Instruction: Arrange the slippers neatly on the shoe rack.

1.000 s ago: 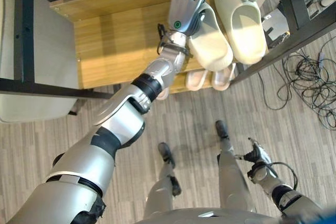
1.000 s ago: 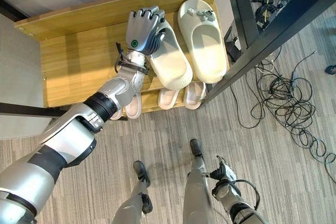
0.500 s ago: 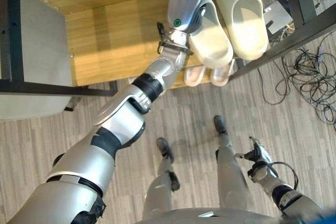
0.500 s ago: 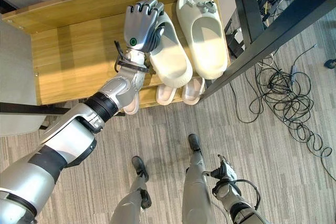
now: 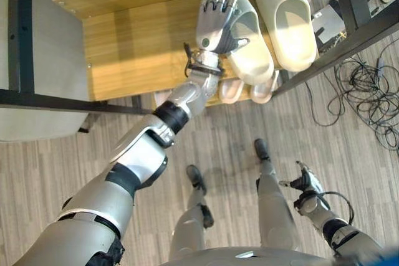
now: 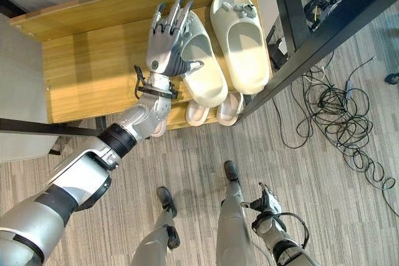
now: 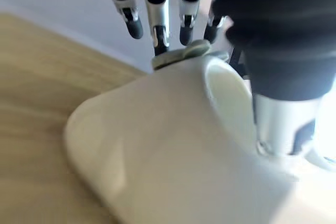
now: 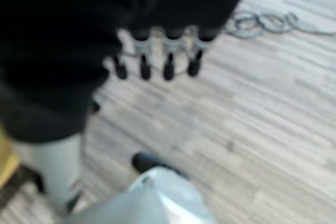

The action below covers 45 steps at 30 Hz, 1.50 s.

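Down by the robot's side the right hand [image 5: 307, 186] hangs idle over the striped wood-look floor [image 5: 249, 135], fingers straight and loose. On the lower shelf, pale pink slippers [image 6: 212, 114] poke out beneath the front edge of the wooden shoe rack [image 6: 87, 66]. Above, the left hand [image 6: 167, 42], half a second ago wrapped over the near cream foam slipper [image 6: 204, 70], has now spread its fingers and released it. That slipper lies beside its cream partner [image 6: 240, 38] at the top shelf's right edge, slightly angled, so placing seems done.
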Tool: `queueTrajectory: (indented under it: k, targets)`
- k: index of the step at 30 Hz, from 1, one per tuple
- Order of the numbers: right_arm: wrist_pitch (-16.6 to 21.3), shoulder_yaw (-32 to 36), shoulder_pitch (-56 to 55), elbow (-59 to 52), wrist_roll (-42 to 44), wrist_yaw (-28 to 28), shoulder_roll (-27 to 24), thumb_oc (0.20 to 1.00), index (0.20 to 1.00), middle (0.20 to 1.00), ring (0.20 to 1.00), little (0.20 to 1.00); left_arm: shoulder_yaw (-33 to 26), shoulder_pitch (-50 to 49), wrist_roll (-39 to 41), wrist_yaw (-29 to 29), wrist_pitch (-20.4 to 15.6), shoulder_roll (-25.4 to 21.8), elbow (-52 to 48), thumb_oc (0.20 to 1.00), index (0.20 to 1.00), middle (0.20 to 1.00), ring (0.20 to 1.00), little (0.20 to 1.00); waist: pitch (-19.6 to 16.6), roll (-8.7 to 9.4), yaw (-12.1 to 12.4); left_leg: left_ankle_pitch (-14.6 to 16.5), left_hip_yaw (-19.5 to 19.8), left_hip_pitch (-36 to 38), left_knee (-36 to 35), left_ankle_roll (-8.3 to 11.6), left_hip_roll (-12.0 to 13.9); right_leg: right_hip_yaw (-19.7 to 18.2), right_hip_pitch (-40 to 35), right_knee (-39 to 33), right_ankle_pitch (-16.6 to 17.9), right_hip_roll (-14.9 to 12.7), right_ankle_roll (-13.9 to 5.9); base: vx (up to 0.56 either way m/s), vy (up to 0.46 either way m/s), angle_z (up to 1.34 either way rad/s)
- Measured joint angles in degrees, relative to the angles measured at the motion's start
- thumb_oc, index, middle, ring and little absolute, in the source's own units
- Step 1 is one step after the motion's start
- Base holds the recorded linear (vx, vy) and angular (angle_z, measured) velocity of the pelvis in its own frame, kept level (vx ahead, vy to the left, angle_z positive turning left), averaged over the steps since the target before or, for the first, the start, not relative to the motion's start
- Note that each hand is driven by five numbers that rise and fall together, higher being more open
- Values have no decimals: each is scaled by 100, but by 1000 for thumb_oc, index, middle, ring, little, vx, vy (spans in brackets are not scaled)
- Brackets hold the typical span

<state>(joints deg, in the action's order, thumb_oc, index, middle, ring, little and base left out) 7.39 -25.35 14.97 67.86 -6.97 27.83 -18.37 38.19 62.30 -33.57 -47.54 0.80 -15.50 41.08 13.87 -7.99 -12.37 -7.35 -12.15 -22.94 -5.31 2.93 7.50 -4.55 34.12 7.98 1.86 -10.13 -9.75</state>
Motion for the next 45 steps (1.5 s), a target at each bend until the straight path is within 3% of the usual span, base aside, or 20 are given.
queueTrajectory:
  k: [6, 17, 22, 30, 35, 45]
  targets:
    - [-32, 22, 10, 3, 2, -20, 31, 1000, 1000, 1000, 1000, 1000, -87, -193, 312, 241, -138, -310, -328, 1000, 1000, 1000, 1000, 1000, -5, -9, 79, -10, 16, 0, 1, -1, 4, 23, -17, -5, -10, -2, -7, -1, 1, 1]
    - [-155, 118, 7, 0, 3, -64, 47, 1000, 1000, 1000, 1000, 1000, -487, -546, 690, 300, -374, -332, -658, 1000, 1000, 1000, 1000, 1000, -24, -41, 216, -90, 26, 146, 1, -8, 17, 96, -253, -101, -18, -7, -4, 2, 2, 2]
    - [-204, 226, -13, -4, 6, -80, 46, 1000, 1000, 1000, 1000, 1000, -879, -880, 1465, 509, -674, -303, -1328, 1000, 1000, 1000, 1000, 1000, -44, -72, 253, -88, 34, 153, 0, -10, 17, 104, -269, -98, -29, -9, -16, 0, 0, 0]
    - [-367, 254, -14, -63, 75, -261, 46, 1000, 1000, 1000, 1000, 1000, -1269, -1748, 3611, 1351, -1472, -80, -2082, 1000, 1000, 1000, 1000, 1000, -204, -304, 399, -89, 36, 212, 1, -11, 18, 126, -337, -95, -38, -13, -7, 0, 0, 0]
    - [-459, 377, -37, -56, 185, -300, 42, 1000, 1000, 1000, 1000, 1000, -1260, -2209, 4356, 1886, -1563, -92, -2087, 1000, 1000, 1000, 1000, 1000, -211, -315, 405, -93, 45, 217, 1, -18, 20, 140, -345, -91, -56, -13, -30, 0, 0, 0]
    - [-490, 417, -18, -57, 153, -288, 25, 1000, 1000, 1000, 1000, 1000, -970, -2330, 4335, 2046, -1534, -31, -1822, 1000, 1000, 1000, 1000, 1000, -203, -332, 431, -87, 107, 201, 1, -27, 27, 167, -349, -91, -63, -10, -35, 0, 0, 0]
